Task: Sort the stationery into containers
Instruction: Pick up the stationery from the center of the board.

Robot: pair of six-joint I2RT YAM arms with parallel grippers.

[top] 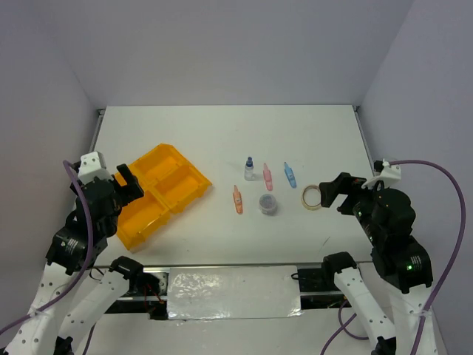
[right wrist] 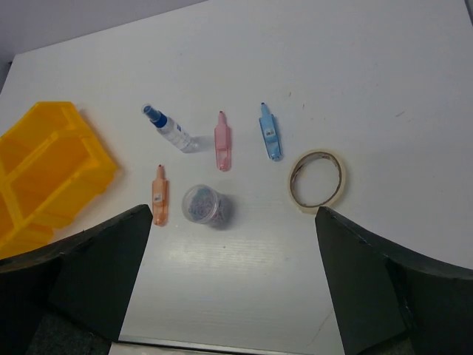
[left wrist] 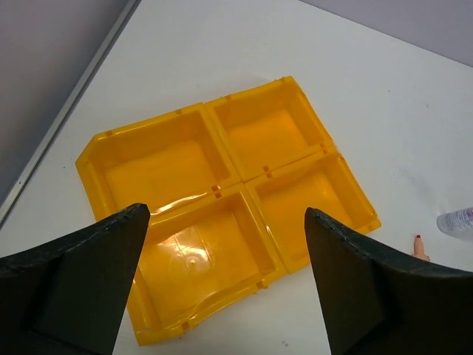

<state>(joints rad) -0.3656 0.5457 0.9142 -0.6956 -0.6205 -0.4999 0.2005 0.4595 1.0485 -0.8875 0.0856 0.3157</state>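
The yellow-orange tray (top: 159,194) lies at the left of the table with its four compartments empty; it also shows in the left wrist view (left wrist: 222,214). My left gripper (top: 127,183) is open, above the tray's near left edge. To the right lie an orange pen piece (top: 238,200), a clear tube with a dark blue cap (top: 249,169), a pink piece (top: 267,174), a blue piece (top: 290,174), a round greyish jar (top: 267,204) and a beige tape ring (top: 311,197). My right gripper (top: 332,191) is open, just right of the tape ring. All these items show in the right wrist view, such as the jar (right wrist: 204,205) and the ring (right wrist: 317,180).
The white table has raised rails at its left (top: 97,129) and right (top: 362,129) edges. A shiny plate (top: 233,288) sits between the arm bases at the near edge.
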